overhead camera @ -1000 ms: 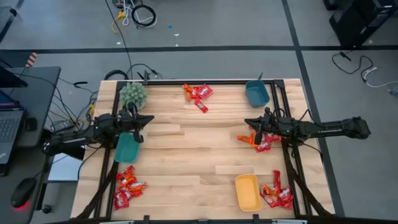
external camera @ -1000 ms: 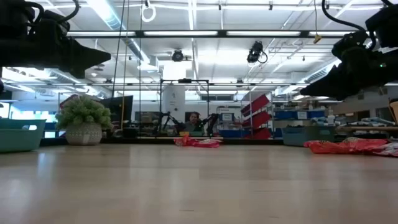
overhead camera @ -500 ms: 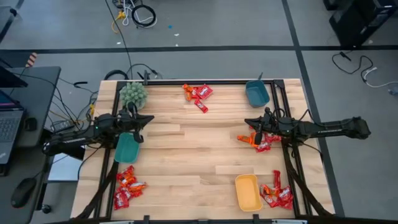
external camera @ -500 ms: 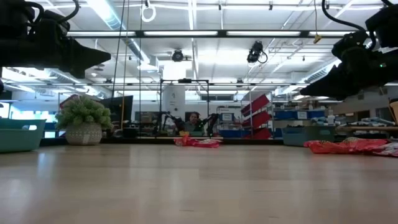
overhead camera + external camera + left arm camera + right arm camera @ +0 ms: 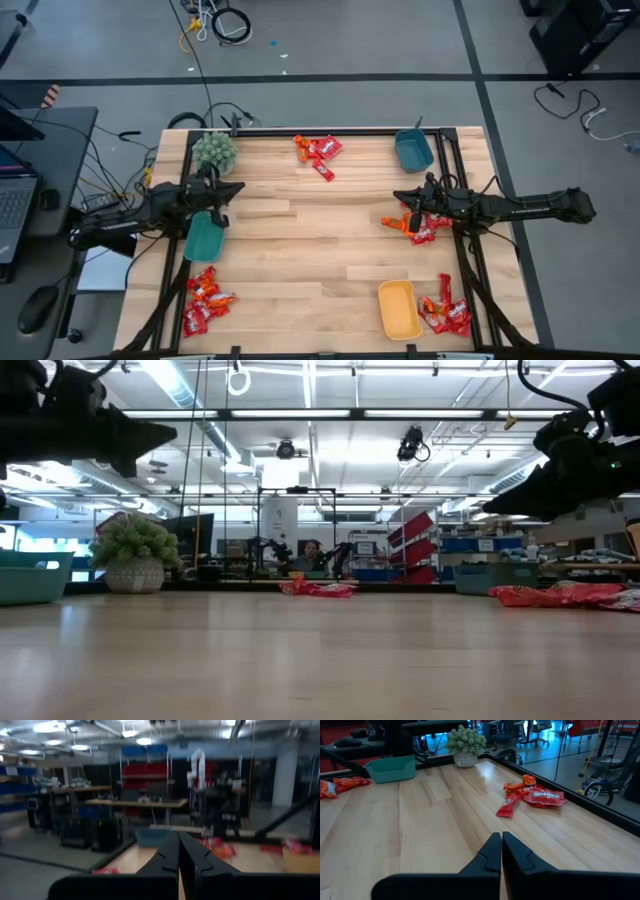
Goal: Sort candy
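Observation:
The candy lies in four heaps of red and orange wrapped pieces: at the far edge (image 5: 318,152), at the right under my right arm (image 5: 420,226), at the near left corner (image 5: 205,298) and at the near right corner (image 5: 446,315). My left gripper (image 5: 242,187) hangs shut above the table's left side, over the teal tray (image 5: 205,238), and its fingertips are tipped slightly up (image 5: 172,432). My right gripper (image 5: 396,196) hangs shut above the right side and points toward the table's middle (image 5: 501,836). Neither holds anything.
A blue tray (image 5: 413,150) stands at the far right corner and a yellow tray (image 5: 398,308) at the near right. A fuzzy green plant (image 5: 214,152) sits at the far left corner. Bare wood (image 5: 300,250) fills the table's middle. Black frame rails run along the edges.
My left gripper has tipped its fingertips upward while staying where it was above the teal tray. It remains shut.

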Controlling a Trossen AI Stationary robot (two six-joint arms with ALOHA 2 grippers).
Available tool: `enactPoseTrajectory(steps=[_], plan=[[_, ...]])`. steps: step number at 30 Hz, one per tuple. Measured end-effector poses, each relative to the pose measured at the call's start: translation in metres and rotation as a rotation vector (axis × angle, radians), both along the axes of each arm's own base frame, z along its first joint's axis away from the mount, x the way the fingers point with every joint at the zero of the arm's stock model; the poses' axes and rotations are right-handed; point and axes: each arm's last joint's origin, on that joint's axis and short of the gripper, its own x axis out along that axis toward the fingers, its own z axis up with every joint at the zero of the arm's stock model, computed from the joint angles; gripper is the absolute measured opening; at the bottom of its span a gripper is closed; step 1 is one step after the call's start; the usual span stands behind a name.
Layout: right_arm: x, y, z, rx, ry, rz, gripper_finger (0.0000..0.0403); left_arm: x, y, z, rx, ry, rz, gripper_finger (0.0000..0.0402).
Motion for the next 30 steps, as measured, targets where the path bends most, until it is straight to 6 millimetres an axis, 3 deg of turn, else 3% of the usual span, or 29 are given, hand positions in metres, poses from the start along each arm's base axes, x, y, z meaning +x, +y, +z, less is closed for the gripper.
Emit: enactPoseTrajectory(steps=[8, 13, 19, 30], plan=[[0.0, 0.0, 0.0, 0.0, 0.0, 0.0, 0.0003, -0.002, 0.0, 0.007, 0.005, -0.078, -0.004, 0.0002], [0.0, 0.0, 0.0, 0.0, 0.0, 0.0, 0.0003, -0.002, -0.001, 0.009, -0.083, -0.117, -0.047, 0.0002], [0.0, 0.0, 0.0, 0.0, 0.0, 0.0, 0.0003, 0.002, -0.006, 0.024, -0.198, -0.062, -0.285, 0.0002], [0.0, 0.0, 0.0, 0.0, 0.0, 0.0, 0.0003, 0.035, -0.003, 0.06, -0.346, 0.469, -0.271, 0.0002]])
